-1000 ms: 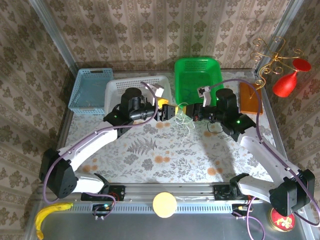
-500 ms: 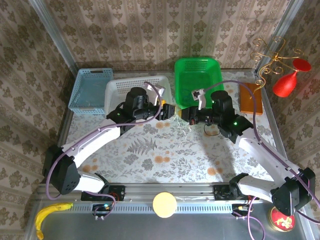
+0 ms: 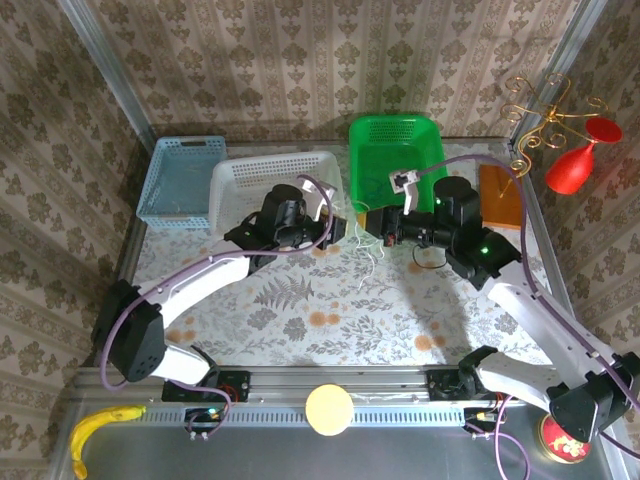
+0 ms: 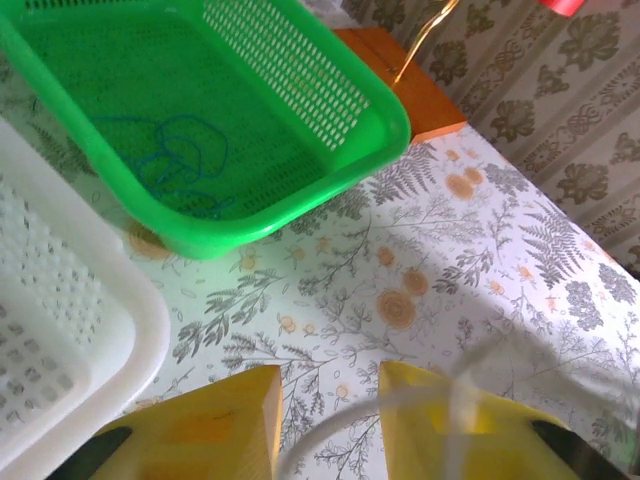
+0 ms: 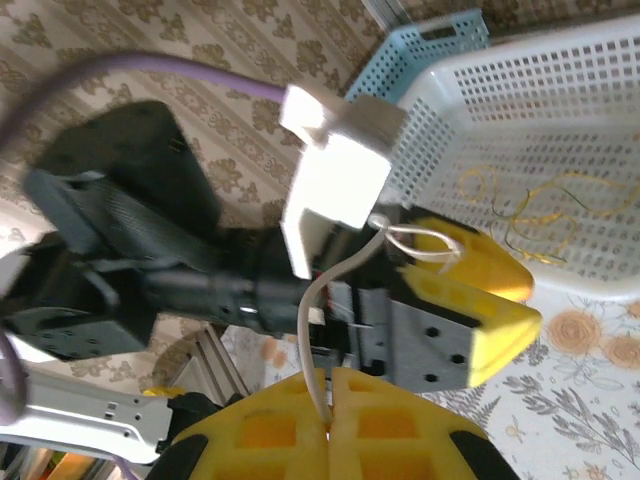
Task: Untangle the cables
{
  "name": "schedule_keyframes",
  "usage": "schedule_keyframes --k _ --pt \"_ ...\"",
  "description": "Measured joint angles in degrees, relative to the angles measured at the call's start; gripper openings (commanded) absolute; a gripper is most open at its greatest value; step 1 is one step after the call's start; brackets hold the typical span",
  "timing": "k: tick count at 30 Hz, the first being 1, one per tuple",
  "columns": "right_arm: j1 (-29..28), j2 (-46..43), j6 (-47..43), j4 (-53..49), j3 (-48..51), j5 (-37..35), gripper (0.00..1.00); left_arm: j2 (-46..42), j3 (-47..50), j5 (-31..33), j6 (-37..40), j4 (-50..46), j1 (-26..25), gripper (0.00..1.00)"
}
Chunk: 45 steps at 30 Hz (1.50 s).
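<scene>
Right tool clenched on pale cable, left tool parted nearby

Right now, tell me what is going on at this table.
The robot is working a pale cable over the middle of the table, between the white basket and the green basket. The right gripper is shut on the cable. The left gripper faces it, fingers apart, with the cable running across the gap. Its loose end hangs toward the table.
</scene>
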<state>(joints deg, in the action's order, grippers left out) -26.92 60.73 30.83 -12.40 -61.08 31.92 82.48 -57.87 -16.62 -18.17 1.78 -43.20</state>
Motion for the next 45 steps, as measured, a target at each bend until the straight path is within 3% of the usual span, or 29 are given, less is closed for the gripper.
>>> schedule_keyframes --k 3,7,10,18,29,45 --pt "0.0 -1.2 0.4 -0.2 -2.0 0.0 0.00 1.0 1.2 0.3 0.0 0.5 0.0 0.29" --pt "0.0 -2.6 0.5 -0.8 -4.5 0.0 0.00 1.3 2.8 0.8 -0.1 1.3 0.0 0.17" --pt "0.0 -3.1 0.4 -1.2 -5.3 0.0 0.00 1.3 3.4 1.0 -0.1 1.8 0.0 0.16" --pt "0.0 -3.0 0.4 -2.1 -5.2 -0.2 0.00 -3.7 6.7 0.6 -0.9 3.1 0.6 0.31" --pt "0.0 -1.2 -1.0 -3.0 -2.5 -3.8 0.00 -17.2 17.1 -4.8 -9.3 15.8 2.8 0.49" --pt "0.0 0.3 -1.3 -3.1 -0.2 -6.7 0.00 -19.1 18.9 -11.0 -15.7 28.8 0.5 0.51"
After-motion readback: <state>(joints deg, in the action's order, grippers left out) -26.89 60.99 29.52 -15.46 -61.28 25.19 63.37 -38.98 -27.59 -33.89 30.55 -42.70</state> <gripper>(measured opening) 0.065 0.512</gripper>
